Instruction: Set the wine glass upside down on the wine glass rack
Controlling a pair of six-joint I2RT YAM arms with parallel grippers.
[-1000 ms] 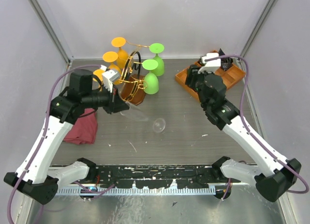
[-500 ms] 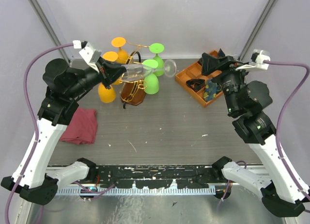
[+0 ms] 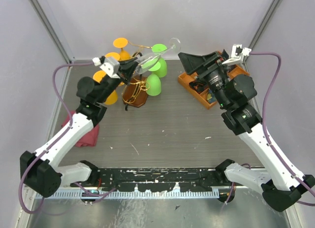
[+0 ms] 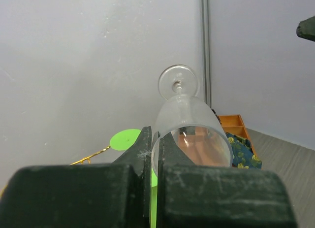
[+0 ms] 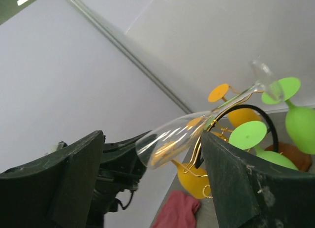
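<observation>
**A:** Where was the wine glass [image 3: 153, 59]?

**B:** In the air above the wine glass rack [image 3: 134, 96], at about eleven o'clock on the tabletop [image 3: 172, 134]. The left hand [image 3: 130, 70] pinched the wall of the bowl at its rim, fingers [image 4: 145, 154] pressed almost together. The stem and foot pointed away toward two o'clock, tilted upward.

**A:** And the right hand [image 3: 189, 64]?

**B:** It was spread wide and held nothing. It sat at one o'clock above the orange tray [image 3: 189, 81] and faced the glass.

**A:** How would the glass handle?

**B:** Probably light, stiff, slick and brittle. A pinch at the rim left a long lever, so the stem looked the safer place for a second hold.

**A:** Was there room to move?

**B:** It was tight. Green glasses [image 3: 153, 84] and orange glasses [image 3: 120, 43] crowded the rack, with gold wire arms just under the bowl. The back wall was close at twelve o'clock. The most open room lay toward six o'clock, with a red cloth [image 3: 81, 134] at nine
</observation>
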